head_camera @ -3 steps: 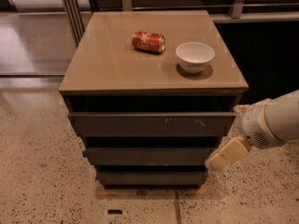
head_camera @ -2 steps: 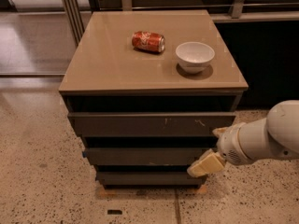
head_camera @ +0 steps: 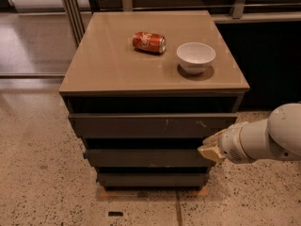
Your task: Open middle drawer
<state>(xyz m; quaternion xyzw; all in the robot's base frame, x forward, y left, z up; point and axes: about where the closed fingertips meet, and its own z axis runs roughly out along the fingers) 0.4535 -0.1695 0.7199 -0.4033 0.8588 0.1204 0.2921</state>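
Note:
The middle drawer [head_camera: 146, 157] is a plain dark grey-brown front, second of three in a low cabinet, with a small blue tab [head_camera: 85, 154] at its left end. It sits stepped back under the wider top drawer [head_camera: 150, 125], which has white scratch marks. My gripper [head_camera: 211, 148] is at the right end of the middle drawer, just below the top drawer's right corner. My white arm [head_camera: 263, 138] comes in from the right edge. Whether the gripper touches the drawer front cannot be told.
On the tan cabinet top [head_camera: 103, 65] lie a red soda can [head_camera: 148, 42] on its side and a white bowl [head_camera: 195, 56]. The narrow bottom drawer [head_camera: 153, 179] sits lowest. Speckled floor surrounds the cabinet; a dark wall panel stands behind right.
My gripper swung left along the cabinet front, and moved down to the middle drawer's right end. The drawers, can and bowl have not moved.

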